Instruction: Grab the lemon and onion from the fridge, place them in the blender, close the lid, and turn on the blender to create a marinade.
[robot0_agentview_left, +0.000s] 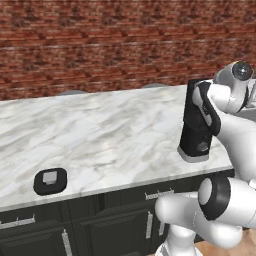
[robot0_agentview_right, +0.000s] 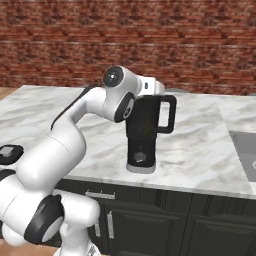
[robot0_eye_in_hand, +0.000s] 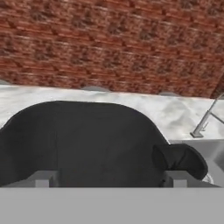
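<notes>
One marble counter spans mid-frame, brick wall behind it. Blender stands centre of the right base view and at right of the left base view, partly behind the arm, near the counter's front edge. Gripper hangs directly above the open jar mouth, fingers spread wide apart with nothing between them, probably positioned to grasp the jar. Jar interior too dark to tell contents. Lid lies flat at lower left, well apart from the blender, so closing isn't done.
</notes>
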